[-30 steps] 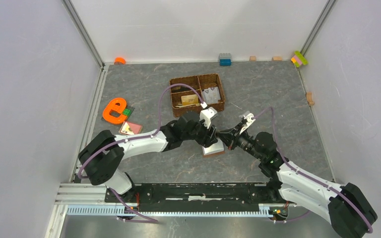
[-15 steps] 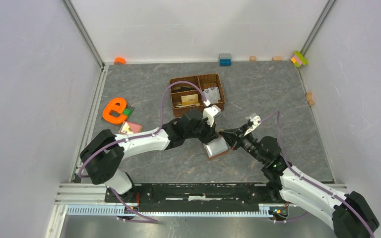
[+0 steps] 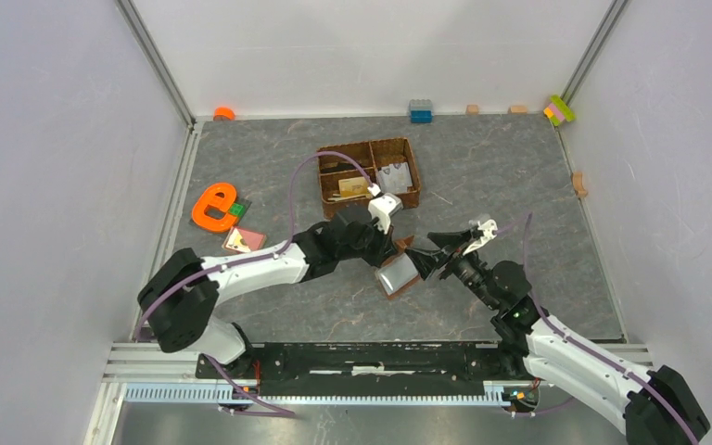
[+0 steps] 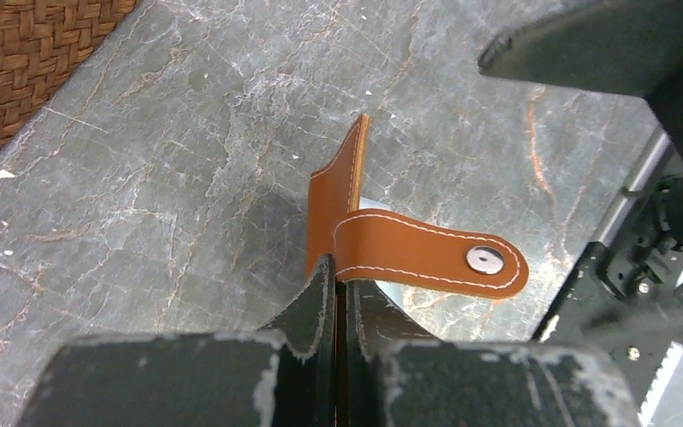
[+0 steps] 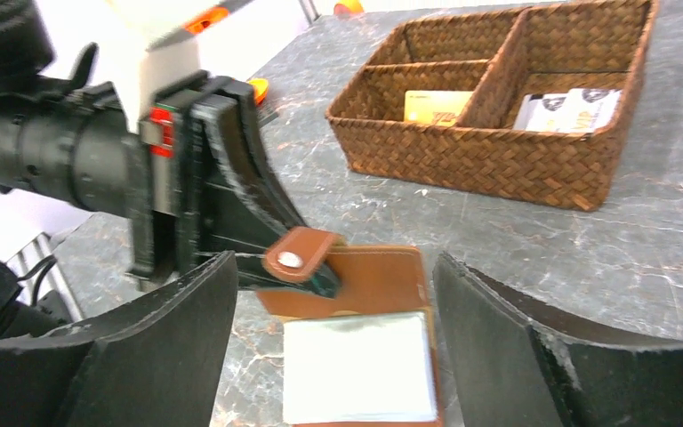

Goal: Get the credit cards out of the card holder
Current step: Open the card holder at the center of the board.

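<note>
- The card holder (image 3: pixel 397 275) is held opened above the grey marble-look worktop (image 3: pixel 269 167), between the two arms and just on the near side of the woven basket (image 3: pixel 368 176).
- The left fingers (image 4: pixel 325 298) are clenched on its brown leather cover, at the root of the snap strap (image 4: pixel 427 253). This appears meant to keep the cover lifted and the inside exposed.
- The right fingers (image 5: pixel 160 347) are released and spread wide, one on each side of the open card holder (image 5: pixel 382 280) without touching it. They seem lined up to reach inside.
- One half hangs in the air with a pale glossy panel (image 5: pixel 360 378) facing up. Whether that is a card or the lining cannot be told.
- The lifted cover stands nearly upright on the basket side. The opened length runs from the basket toward the arm bases, slightly slanted, with the strap pointing toward the right arm.
- Credit cards are visible in the basket: a gold card (image 5: pixel 436 107) in one compartment and pale ones (image 5: pixel 569 107) in the next.
</note>
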Available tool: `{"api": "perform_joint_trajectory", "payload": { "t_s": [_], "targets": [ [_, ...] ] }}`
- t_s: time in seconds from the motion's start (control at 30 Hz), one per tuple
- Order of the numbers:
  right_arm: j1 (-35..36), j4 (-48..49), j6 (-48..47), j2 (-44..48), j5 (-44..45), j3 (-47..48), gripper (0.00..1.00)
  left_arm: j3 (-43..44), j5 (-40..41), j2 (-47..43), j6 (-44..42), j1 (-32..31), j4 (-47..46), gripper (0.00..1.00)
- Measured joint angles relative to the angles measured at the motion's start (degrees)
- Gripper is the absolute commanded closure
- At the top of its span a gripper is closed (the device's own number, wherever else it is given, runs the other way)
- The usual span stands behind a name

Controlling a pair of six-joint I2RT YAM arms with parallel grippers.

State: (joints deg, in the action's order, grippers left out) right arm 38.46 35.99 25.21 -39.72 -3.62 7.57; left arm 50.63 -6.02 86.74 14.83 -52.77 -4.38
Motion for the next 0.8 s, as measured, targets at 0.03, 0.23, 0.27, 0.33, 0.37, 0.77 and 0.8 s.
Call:
{"api": "perform_joint_trajectory", "payload": {
  "t_s": [0.03, 0.23, 0.27, 0.33, 0.37, 0.77, 0.8],
  "targets": [
    [0.0, -0.1, 0.0, 0.6, 0.9, -0.3, 0.05, -0.7, 0.0, -1.3, 0.5, 0.0, -0.2, 0.98],
    [0.0, 0.0, 0.0, 2.3, 5.8, -1.9, 0.02, -8.9, 0.1, -12.2, 4.6, 1.6, -5.9, 0.98],
    [0.0, 0.2, 0.0, 2.1, 6.1, -2.2, 0.03, -10.6, 0.1, -14.3, 5.4, 2.1, -7.5, 0.98],
    [0.0, 1.5, 0.1, 1.4, 5.5, -2.8, 0.03, -13.6, -0.1, -17.8, 6.9, 3.0, -10.6, 0.98],
    [0.0, 2.1, 0.1, 0.9, 5.0, -3.0, 0.04, -14.8, -0.2, -19.2, 7.6, 3.3, -12.3, 0.98],
    [0.0, 7.7, 1.0, -1.2, 0.6, -3.7, 0.05, -25.5, -1.9, -28.9, 15.3, 7.1, -27.6, 0.98],
    [0.0, 7.8, 1.0, -1.1, 0.6, -3.7, 0.06, -26.3, -1.7, -29.8, 16.1, 7.7, -28.5, 0.98]
  ]
}}
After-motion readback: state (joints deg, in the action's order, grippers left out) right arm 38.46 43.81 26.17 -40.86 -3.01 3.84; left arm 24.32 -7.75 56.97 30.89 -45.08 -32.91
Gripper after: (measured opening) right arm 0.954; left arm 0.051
